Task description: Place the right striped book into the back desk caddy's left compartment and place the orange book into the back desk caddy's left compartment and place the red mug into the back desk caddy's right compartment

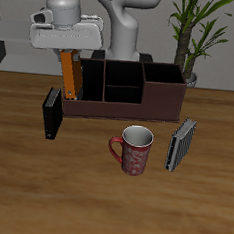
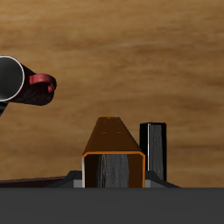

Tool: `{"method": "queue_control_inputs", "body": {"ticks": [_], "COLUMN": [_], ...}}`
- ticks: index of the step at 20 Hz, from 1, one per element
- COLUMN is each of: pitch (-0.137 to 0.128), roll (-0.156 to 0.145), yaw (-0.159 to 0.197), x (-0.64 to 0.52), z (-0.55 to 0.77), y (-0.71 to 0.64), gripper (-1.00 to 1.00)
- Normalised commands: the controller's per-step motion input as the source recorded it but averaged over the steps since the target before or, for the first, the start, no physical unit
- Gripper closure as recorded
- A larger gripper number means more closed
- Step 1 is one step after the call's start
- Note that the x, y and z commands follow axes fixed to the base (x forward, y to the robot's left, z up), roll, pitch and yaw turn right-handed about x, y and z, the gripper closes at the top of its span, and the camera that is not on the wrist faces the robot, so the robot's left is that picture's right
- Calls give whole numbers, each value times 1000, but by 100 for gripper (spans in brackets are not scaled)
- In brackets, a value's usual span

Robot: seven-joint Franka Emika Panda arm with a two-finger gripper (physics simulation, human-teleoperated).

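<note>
My gripper [image 1: 68, 55] is shut on the orange book [image 1: 69, 77], which hangs tilted at the end of the back desk caddy [image 1: 140, 101] nearest a black book. I cannot tell whether the orange book's lower end is over the left compartment or just outside the end wall. In the wrist view the orange book [image 2: 114, 144] runs from my gripper [image 2: 114, 175] down toward the table. The red mug [image 1: 135, 151] stands upright in front of the caddy, handle toward the black book; the wrist view also catches the red mug [image 2: 19, 83]. The right striped book is in plain view in the exterior picture.
A plain black book [image 1: 52, 113] stands on the table just in front of the caddy's end, and the black book [image 2: 155, 147] shows right beside the orange book in the wrist view. A striped grey book [image 1: 181, 145] stands past the mug. A potted plant [image 1: 191, 35] rises behind the caddy.
</note>
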Motion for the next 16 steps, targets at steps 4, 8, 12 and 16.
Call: {"method": "queue_control_inputs", "body": {"ticks": [4, 8, 12, 16], "pitch": [6, 17, 7, 21], "roll": [-6, 24, 19, 50], "yaw": [-7, -4, 1, 7], "x": [-276, -279, -374, -407], "z": [64, -2, 26, -27], "y": [36, 63, 44, 137], "gripper": [100, 100, 100, 100]}}
